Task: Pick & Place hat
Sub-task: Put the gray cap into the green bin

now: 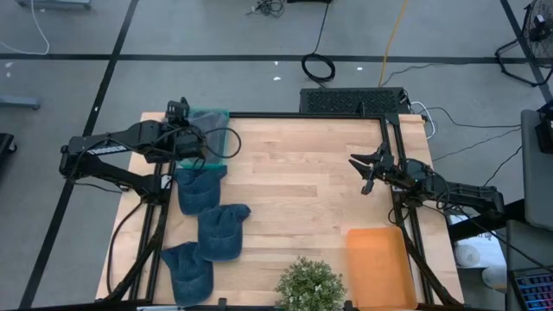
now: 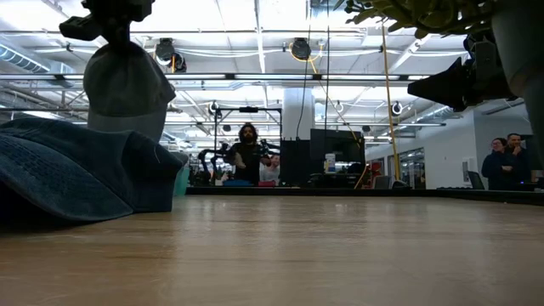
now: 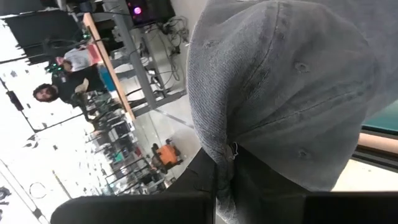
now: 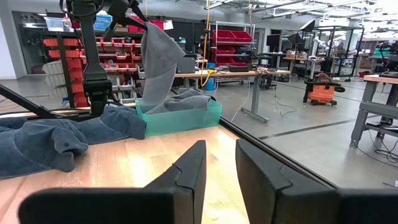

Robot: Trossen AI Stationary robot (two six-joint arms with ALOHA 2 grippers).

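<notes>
At ten o'clock on the wooden table (image 1: 294,190), the left gripper (image 1: 192,138) is clenched on a grey-blue hat (image 4: 158,65), pinching a fold of its soft denim-like cloth so that the hat hangs limp below the fingers. Seen from the right wrist camera, the hat droops as a tall, crumpled cone, its lower edge trailing into the teal bin (image 4: 180,117) that sits at the table's ten-o'clock corner. Up close, the fabric shows stitched seams and small eyelets across its rounded crown. Three more hats of a darker blue lie on the table along its nine-to-seven-o'clock side: one (image 1: 197,188) just beside the bin, a second (image 1: 222,231) toward the centre, touching the first, and a third (image 1: 187,271) near seven o'clock. The right gripper (image 1: 367,164) hovers at about three o'clock, well apart from the hats, its fingers slightly parted and grasping nothing. An orange tray (image 1: 378,266) rests at five o'clock, and a leafy plant (image 1: 309,283) stands at six o'clock.
</notes>
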